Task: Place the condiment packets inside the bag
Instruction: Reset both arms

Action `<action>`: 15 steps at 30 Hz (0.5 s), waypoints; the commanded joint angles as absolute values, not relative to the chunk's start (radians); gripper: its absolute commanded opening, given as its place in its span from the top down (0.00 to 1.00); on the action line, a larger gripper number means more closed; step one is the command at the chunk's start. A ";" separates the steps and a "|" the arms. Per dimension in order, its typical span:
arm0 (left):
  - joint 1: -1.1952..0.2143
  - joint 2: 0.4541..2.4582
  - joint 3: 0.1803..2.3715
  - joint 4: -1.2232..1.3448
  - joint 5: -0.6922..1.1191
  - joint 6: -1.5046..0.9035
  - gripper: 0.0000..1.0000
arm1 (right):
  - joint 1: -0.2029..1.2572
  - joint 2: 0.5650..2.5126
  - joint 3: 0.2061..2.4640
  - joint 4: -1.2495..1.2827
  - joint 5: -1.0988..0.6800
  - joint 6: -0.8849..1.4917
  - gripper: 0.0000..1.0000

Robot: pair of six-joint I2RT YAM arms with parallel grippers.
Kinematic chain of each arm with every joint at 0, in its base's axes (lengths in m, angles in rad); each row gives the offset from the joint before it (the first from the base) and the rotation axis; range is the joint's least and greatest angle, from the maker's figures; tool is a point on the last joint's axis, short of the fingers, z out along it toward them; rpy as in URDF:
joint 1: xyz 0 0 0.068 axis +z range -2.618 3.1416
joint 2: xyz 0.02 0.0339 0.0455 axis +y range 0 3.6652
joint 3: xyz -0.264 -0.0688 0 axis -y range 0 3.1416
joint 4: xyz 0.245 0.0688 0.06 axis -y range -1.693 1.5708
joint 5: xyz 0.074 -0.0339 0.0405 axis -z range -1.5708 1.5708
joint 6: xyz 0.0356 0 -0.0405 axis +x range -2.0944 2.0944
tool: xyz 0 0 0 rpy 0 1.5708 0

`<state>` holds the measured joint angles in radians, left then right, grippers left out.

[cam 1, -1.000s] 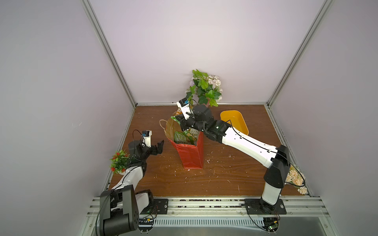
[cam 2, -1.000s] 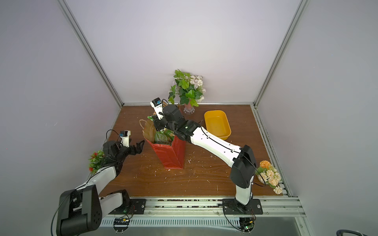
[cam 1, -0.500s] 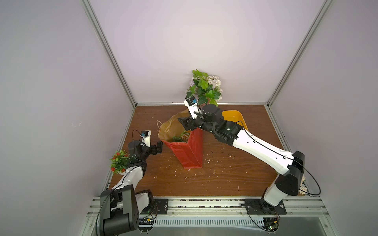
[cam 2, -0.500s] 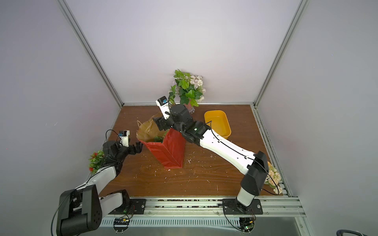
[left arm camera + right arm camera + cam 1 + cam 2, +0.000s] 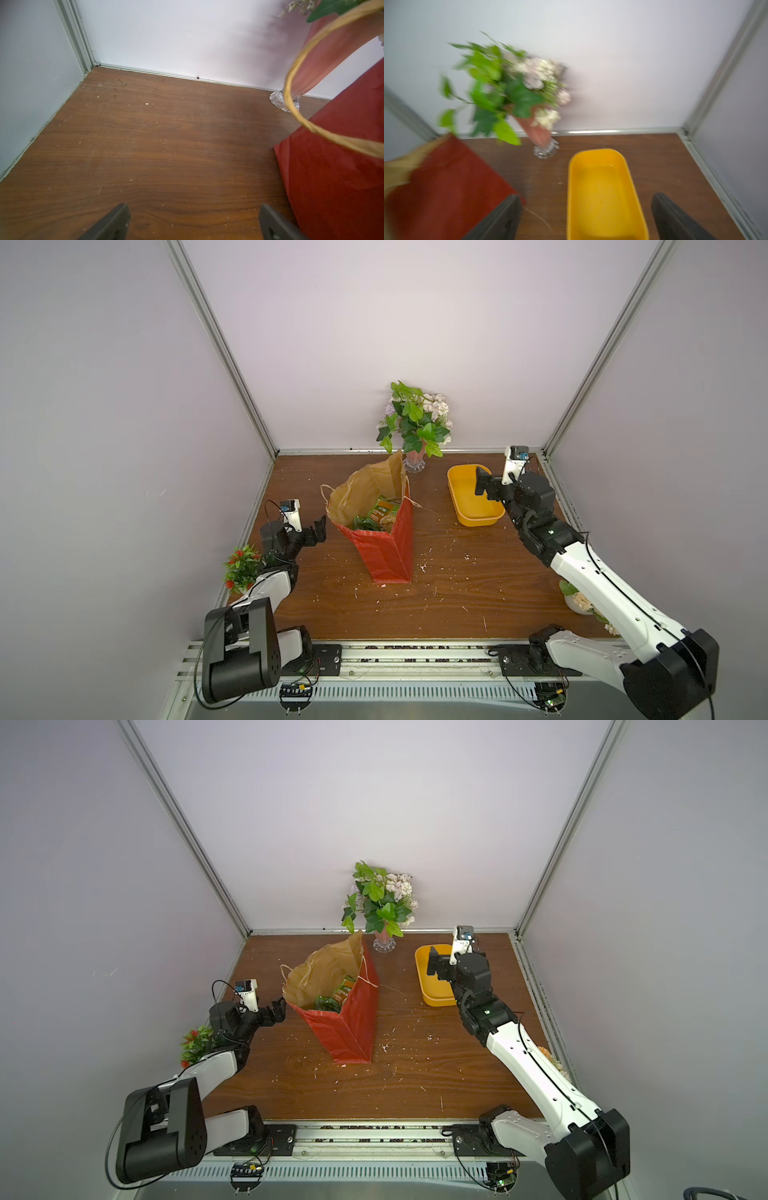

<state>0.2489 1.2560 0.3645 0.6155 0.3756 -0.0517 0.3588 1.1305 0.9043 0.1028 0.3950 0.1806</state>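
The condiment packets [image 5: 379, 516] lie inside the red bag [image 5: 388, 551], upright on the surface [image 5: 457, 593]. Left hand [image 5: 319, 529] gapes beside it; right hand [image 5: 483, 488], seemingly empty, gapes above the yellow tub [image 5: 478, 512].

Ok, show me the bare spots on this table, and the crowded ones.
Free: the wide table strip between the bag and the front rail; the back left corner beside the bag; the gap between bag and yellow tub. Crowded: the back, where the flower vase stands close behind the bag, and the tub under the right gripper.
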 commanded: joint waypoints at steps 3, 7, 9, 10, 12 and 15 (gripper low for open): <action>0.210 1.358 0.323 0.934 0.289 -0.108 0.00 | 0.282 1.099 0.527 0.535 0.598 0.114 0.01; 0.145 1.436 0.303 1.031 0.222 -0.098 0.00 | 0.233 1.108 0.241 1.039 0.607 0.050 0.01; 0.123 1.468 0.277 1.092 0.191 -0.084 0.00 | 0.199 1.146 0.202 1.086 0.572 0.065 0.01; 0.117 1.469 0.270 1.114 0.184 -0.079 0.00 | 0.187 1.169 0.184 1.118 0.554 0.060 0.01; 0.103 1.465 0.240 1.157 0.160 -0.070 0.00 | 0.177 1.233 0.138 1.218 0.547 0.017 0.01; 0.072 1.481 0.156 1.312 0.102 -0.052 0.00 | 0.153 1.317 0.084 1.372 0.536 0.027 0.01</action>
<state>0.0971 1.4673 0.2192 1.1179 0.1795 -0.0803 0.1680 1.2720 0.1173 1.0935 0.5461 0.0544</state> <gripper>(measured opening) 0.999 0.993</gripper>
